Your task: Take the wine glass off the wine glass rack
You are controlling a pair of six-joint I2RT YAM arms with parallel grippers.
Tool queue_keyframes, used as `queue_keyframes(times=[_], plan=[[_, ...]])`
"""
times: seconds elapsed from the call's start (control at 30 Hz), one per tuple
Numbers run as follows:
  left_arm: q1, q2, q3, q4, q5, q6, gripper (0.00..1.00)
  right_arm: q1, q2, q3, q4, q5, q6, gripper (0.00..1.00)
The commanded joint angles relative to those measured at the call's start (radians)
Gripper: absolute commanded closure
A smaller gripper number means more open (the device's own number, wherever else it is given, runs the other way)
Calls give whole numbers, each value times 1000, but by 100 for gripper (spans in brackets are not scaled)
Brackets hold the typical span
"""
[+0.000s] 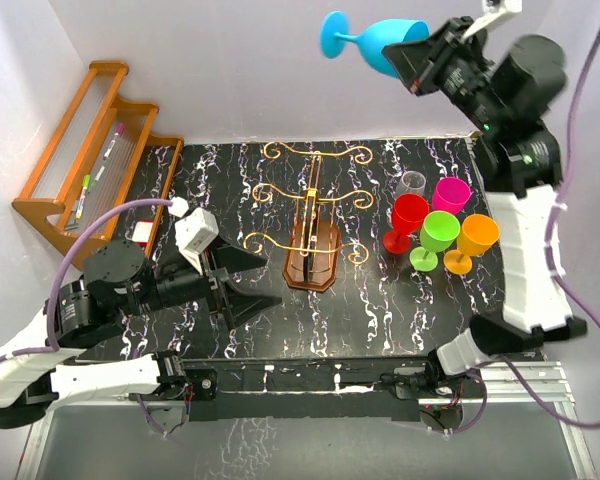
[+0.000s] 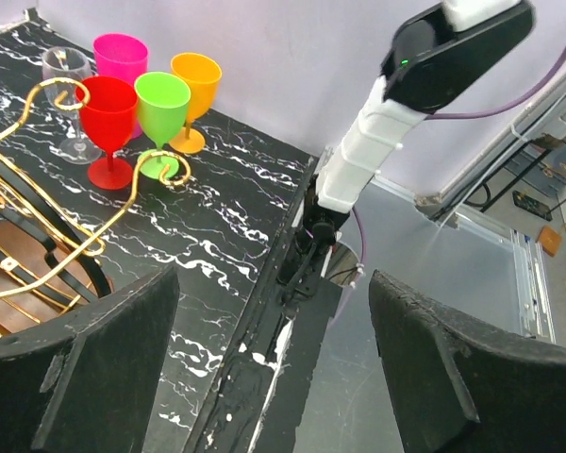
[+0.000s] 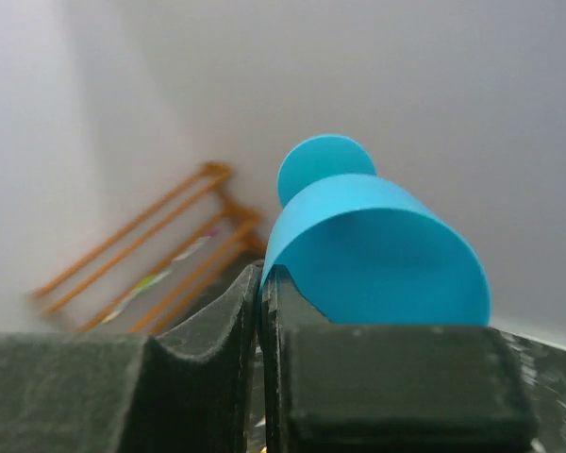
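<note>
Just on the near side of the wine glass rack (image 1: 310, 255), the left pincer (image 1: 265, 282) is held well above the bench (image 1: 380, 300), fingers apart and empty. High up beyond the rack, the right pincer (image 1: 412, 62) is clamped on the thin rim wall of the blue wine glass (image 1: 380, 42), which is held sideways. That pinch could let it swivel or slip. A set-down right of the rack risks toppling the red glass (image 1: 410, 213) and its clustered neighbours. The wooden shelf (image 1: 90, 150) stands to the rack's left.

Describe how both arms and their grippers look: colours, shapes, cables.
The left arm and right arm pair white shells with black cylindrical joints. The left gripper and right gripper have wedge-shaped black fingers. Purple cables trail each arm; a green light glows on the right.
</note>
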Motion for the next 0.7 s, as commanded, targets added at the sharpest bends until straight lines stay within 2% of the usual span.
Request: queue_keyframes(times=[0.0,0.1,0.2,0.4,0.67], plan=[[-3,51,116,-25,-83,-7,22,-14,233,155,-326,556,-186,92],[-3,95,171,-41,-118,-5,23,-50,397,282,-414,709,-211,92],[-3,127,189,-53,-135,3,23,-121,497,323,-466,756,-224,92],[-3,195,229,-126,-246,-8,25,-311,602,239,-587,602,-196,92],[-3,281,311,-204,-476,-52,25,-353,640,123,-607,592,-209,92]])
